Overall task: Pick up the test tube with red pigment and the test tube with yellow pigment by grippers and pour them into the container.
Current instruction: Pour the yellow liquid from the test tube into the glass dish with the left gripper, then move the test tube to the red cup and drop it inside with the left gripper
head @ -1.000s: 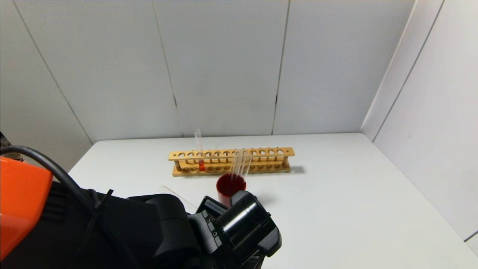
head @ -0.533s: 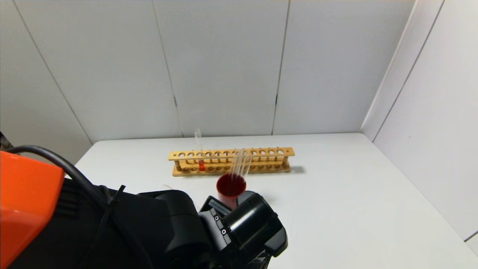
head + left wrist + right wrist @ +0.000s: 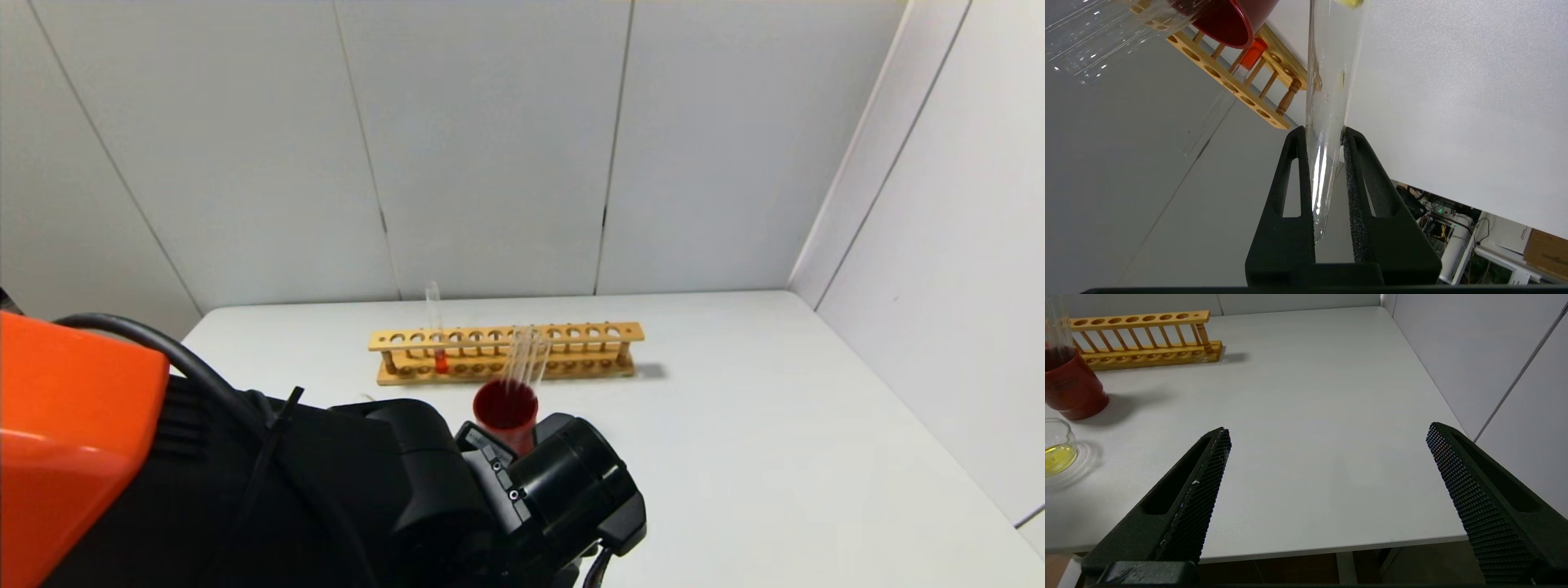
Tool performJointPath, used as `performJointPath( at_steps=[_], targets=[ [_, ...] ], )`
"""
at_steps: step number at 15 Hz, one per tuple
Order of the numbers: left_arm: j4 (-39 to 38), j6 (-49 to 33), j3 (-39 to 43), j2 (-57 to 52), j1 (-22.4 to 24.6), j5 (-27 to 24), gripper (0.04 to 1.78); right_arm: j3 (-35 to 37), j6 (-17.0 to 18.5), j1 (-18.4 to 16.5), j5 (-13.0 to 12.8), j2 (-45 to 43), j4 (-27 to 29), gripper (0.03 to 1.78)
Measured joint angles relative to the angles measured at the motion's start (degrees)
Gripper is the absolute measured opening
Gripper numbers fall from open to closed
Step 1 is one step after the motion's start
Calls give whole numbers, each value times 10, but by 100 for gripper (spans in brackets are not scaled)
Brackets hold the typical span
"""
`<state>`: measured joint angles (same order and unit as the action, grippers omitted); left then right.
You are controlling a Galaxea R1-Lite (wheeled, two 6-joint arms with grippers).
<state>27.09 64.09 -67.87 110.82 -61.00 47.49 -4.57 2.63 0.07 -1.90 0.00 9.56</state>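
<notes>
Left claw (image 3: 1323, 139) is clamping my slim clear yellow-streaked glass test tube (image 3: 1331, 81); right claw (image 3: 1327, 457) is hanging wide over the white counter (image 3: 1310, 396).

white table (image 3: 735, 457) — carrying a wooden rack (image 3: 506, 353), a red cup (image 3: 505, 412), a glass beaker (image 3: 1057, 451).

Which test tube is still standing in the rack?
The red-tipped tube, upright near the rack's left end; the yellow-stained tube is clamped in the left jaws.
</notes>
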Motion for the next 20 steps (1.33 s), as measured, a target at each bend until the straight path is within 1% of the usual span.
performJointPath(
  at_steps=[10, 15, 18, 20],
  targets=[
    [-6, -10, -9, 12, 0, 0, 29, 0, 0, 0, 0, 0, 0, 175],
    [-26, -87, -22, -14, 1, -14, 29, 0, 0, 0, 0, 0, 0, 175],
    [-21, -164, -20, -57, 5, -30, 29, 0, 0, 0, 0, 0, 0, 175],
    [-25, -200, -16, -98, 16, -39, 29, 0, 0, 0, 0, 0, 0, 175]
  ],
)
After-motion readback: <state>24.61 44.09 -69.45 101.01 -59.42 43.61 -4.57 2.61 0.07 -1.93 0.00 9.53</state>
